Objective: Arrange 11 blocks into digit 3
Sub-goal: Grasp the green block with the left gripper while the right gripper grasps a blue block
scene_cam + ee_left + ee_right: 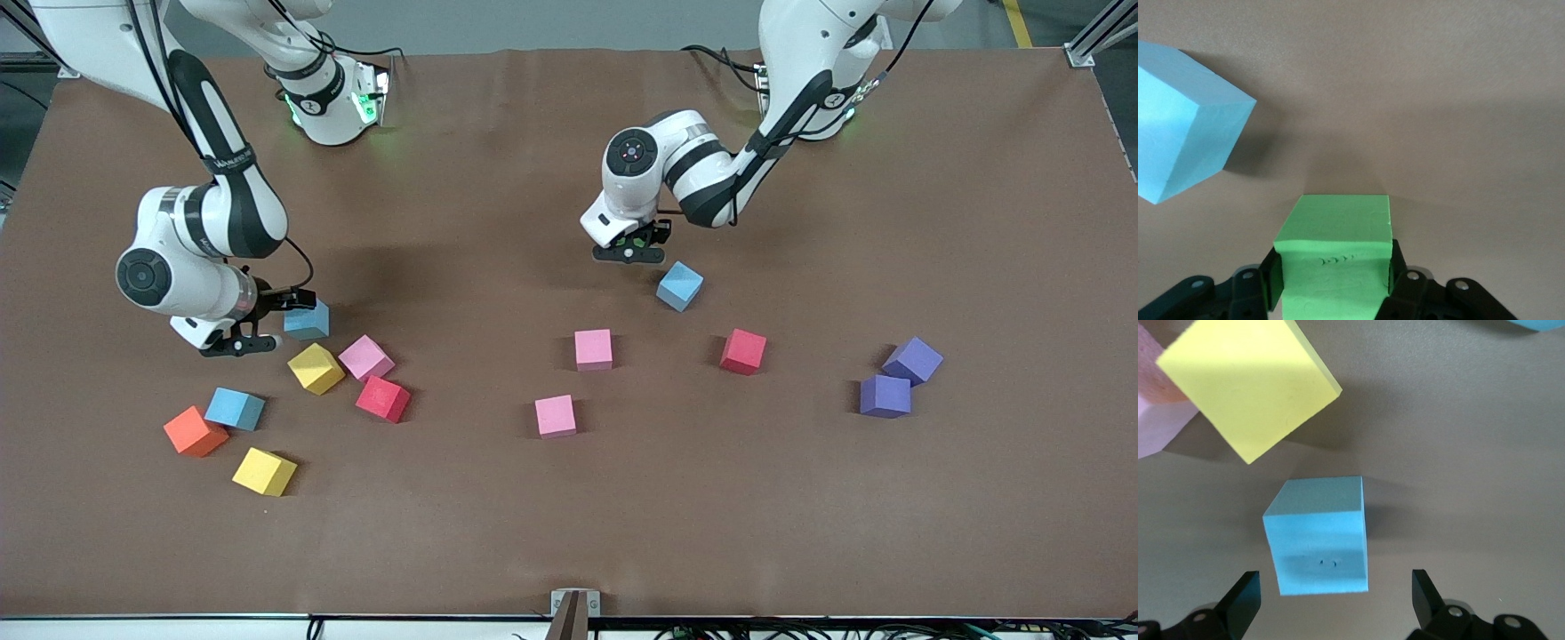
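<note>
My left gripper (629, 252) is shut on a green block (1335, 257), its pads against two sides; it is low over the table's middle. A light blue block (680, 285) (1185, 147) lies just beside it. Nearer the front camera lie two pink blocks (593, 348) (556, 416), a red one (743, 351) and two purple ones (912, 360) (885, 396). My right gripper (271, 324) (1335, 603) stands open at another light blue block (308, 321) (1318, 537), which reaches only partly between the fingers. No digit 3 shape shows.
Toward the right arm's end lie a yellow cube (316, 368) (1248, 383), a pink one (365, 357), a red one (383, 398), a light blue one (235, 408), an orange one (196, 431) and a second yellow one (264, 471).
</note>
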